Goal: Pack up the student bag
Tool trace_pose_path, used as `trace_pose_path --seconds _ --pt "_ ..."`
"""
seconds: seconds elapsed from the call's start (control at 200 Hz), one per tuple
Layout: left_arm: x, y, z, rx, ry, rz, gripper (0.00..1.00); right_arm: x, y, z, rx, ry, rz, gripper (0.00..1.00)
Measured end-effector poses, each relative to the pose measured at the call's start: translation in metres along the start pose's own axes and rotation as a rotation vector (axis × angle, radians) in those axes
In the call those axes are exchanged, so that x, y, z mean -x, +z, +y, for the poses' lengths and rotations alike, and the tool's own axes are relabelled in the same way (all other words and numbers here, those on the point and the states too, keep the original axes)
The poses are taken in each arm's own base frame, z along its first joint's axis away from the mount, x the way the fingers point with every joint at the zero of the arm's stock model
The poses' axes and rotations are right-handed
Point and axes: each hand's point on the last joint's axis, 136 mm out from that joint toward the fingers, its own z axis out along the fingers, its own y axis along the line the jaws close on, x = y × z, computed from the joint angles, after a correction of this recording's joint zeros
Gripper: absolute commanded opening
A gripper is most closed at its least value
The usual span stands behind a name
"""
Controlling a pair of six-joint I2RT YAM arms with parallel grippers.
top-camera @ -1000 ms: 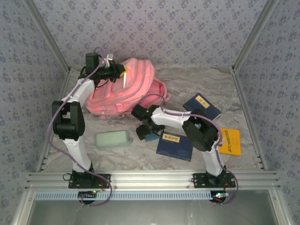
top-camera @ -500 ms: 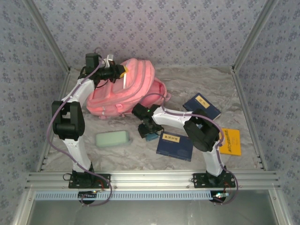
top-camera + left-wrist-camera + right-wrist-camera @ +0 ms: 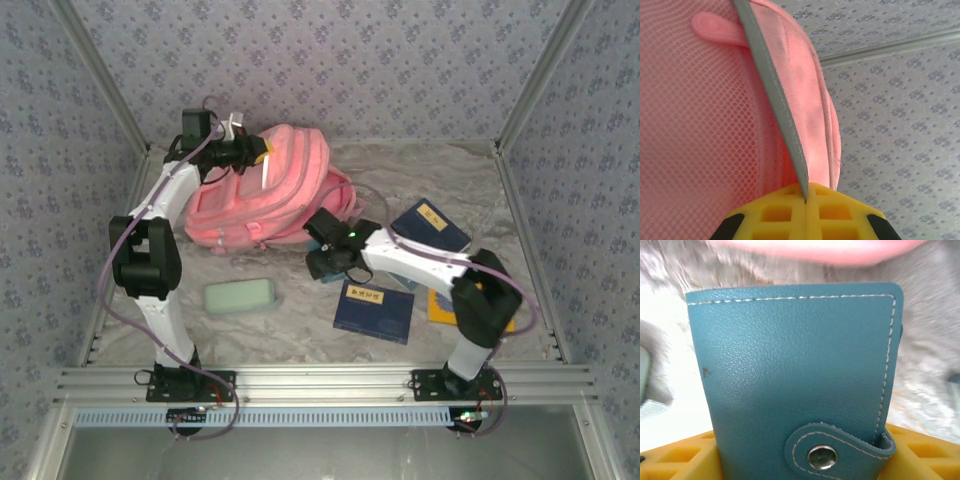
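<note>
Your left pincer (image 3: 805, 194) is clamped tight on a grey strip (image 3: 774, 100) at the bag's (image 3: 270, 200) far edge, with pink mesh right beside it. Your right pincer (image 3: 322, 266) grips a teal wallet (image 3: 795, 370) just off the bag's near right corner, its snap tab down by the fingers. The bag lies on the table (image 3: 440, 180). A green case (image 3: 240, 296) sits in front of it, and two blue books (image 3: 373, 311) lie off to its right.

You've got 7 items in view: 1 bag (image 3: 280, 190), 2 navy books (image 3: 373, 310) (image 3: 432, 225), 1 yellow book (image 3: 440, 308), 1 teal book, 1 green case (image 3: 240, 295), 1 teal wallet (image 3: 795, 380). Books total 4, everything else single.
</note>
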Motion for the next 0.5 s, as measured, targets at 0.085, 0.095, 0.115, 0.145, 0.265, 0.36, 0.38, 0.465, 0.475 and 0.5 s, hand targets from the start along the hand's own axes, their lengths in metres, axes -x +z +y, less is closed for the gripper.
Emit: trace_pose_path --seconds 0.085,0.095,0.115,0.145,0.265,0.36,0.38,0.465,0.475,0.5 --pt "-0.006 0.004 -0.012 0.016 0.041 0.019 0.0 0.014 -0.025 -0.018 -0.003 0.053 -0.091 0.66" --pt "-0.007 0.005 -0.013 0.018 0.046 0.022 0.0 0.015 -0.026 -0.02 -0.002 0.057 -0.099 0.66" --pt "-0.009 0.006 -0.017 0.021 0.059 0.028 0.0 0.017 -0.031 -0.025 -0.006 0.071 -0.12 0.67" --pt "-0.012 0.008 -0.021 0.028 0.076 0.039 0.0 0.019 -0.038 -0.033 -0.012 0.089 -0.143 0.67" --pt "-0.024 0.014 -0.04 0.037 0.141 0.077 0.0 0.021 -0.056 -0.063 -0.047 0.151 -0.208 0.67" --pt "-0.029 0.014 -0.053 0.03 0.183 0.096 0.0 0.024 -0.073 -0.084 -0.071 0.194 -0.261 0.66" --pt "-0.029 0.013 -0.055 0.027 0.191 0.1 0.0 0.026 -0.078 -0.087 -0.073 0.202 -0.276 0.66" --pt "-0.033 0.012 -0.06 0.015 0.21 0.116 0.0 0.031 -0.098 -0.1 -0.075 0.232 -0.333 0.66" --pt "-0.033 0.012 -0.061 0.012 0.211 0.12 0.0 0.031 -0.101 -0.102 -0.075 0.236 -0.341 0.66" --pt "-0.035 0.012 -0.062 0.009 0.214 0.126 0.0 0.033 -0.106 -0.105 -0.074 0.243 -0.357 0.66"
